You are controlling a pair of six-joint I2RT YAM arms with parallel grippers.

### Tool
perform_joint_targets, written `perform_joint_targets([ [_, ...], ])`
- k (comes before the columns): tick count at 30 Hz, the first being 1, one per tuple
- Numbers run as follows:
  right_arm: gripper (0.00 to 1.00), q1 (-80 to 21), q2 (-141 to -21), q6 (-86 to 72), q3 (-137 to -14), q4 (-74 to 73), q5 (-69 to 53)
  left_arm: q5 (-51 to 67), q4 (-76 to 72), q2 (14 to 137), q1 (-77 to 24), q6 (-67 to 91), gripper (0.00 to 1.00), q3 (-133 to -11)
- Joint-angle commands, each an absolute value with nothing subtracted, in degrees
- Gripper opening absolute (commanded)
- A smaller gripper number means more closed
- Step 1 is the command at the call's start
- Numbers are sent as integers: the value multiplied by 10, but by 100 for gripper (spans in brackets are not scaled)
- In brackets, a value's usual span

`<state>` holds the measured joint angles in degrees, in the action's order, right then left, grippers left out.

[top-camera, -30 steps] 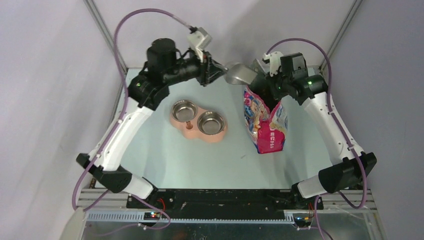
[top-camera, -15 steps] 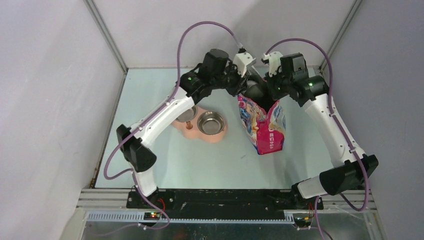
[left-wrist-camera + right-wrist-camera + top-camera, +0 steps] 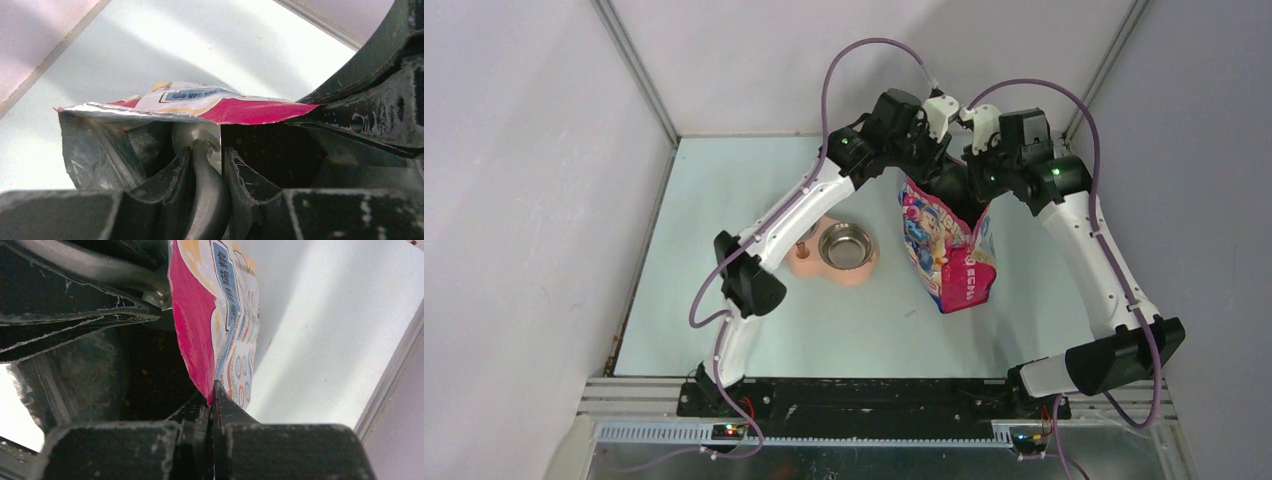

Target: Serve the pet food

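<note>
The left gripper (image 3: 206, 156) is clamping its two fingers on the grey handle of the scoop (image 3: 207, 200). The handle is running straight ahead from the fingertips and under the pink rim of the bag (image 3: 210, 107) into its foil-lined mouth. The scoop's cup is hiding in there, so I cannot tell whether it is carrying anything. The right gripper (image 3: 212, 401) is pinching that same rim flat between its closed fingers and holding the mouth open. Just left of those fingertips the pet food (image 3: 144, 372) is showing only as a few brown specks in the dark interior. This is looking like the scooping step, with nothing served yet. Further out, in the overhead view, the twin-bowl feeder (image 3: 809, 266) is sitting on the table (image 3: 724, 200), left of both grippers and nearer the bases, apart from the bag, its one visible bowl looking bare. The next move, I reckon, is calling for the right gripper to let go of the rim and draw away while the scoop stays in the bag, then a steady carry across to a bowl without tipping early
</note>
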<state>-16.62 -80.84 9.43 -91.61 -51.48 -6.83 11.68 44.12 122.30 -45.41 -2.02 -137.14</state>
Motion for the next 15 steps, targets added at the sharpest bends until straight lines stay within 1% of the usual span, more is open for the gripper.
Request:
perform_joint_targets([
  [1,0,-174,-734,91,-936,-420,-161,61,478,1278,-460,-26,0,-1401],
  [4,1,-163,-725,88,-915,-417,-160,48,513,1280,-470,-33,0,-1393],
  [5,5,-159,-722,82,-907,-416,-165,45,517,1275,-471,-28,0,-1386],
  [6,12,-147,-713,78,-904,-415,-171,46,519,1262,-472,-18,0,-1363],
  [7,15,-139,-703,70,-897,-414,-183,47,507,1240,-472,-13,0,-1328],
  [8,20,-125,-697,66,-894,-413,-195,50,496,1224,-472,-6,0,-1307],
  [9,23,-116,-684,59,-890,-412,-203,51,462,1208,-472,-5,0,-1282],
  [10,30,-101,-677,58,-888,-413,-220,55,440,1171,-472,-4,0,-1229],
  [11,33,-94,-662,60,-887,-414,-229,58,395,1136,-472,4,0,-1180],
  [12,39,-83,-654,69,-886,-417,-248,65,371,1121,-473,9,0,-1158],
  [13,42,-79,-639,75,-886,-419,-258,67,337,1097,-473,8,0,-1125],
  [14,46,-71,-631,86,-885,-423,-271,68,326,1091,-473,4,0,-1118],
  [15,48,-64,-616,90,-884,-425,-276,68,329,1093,-475,3,0,-1126],
])
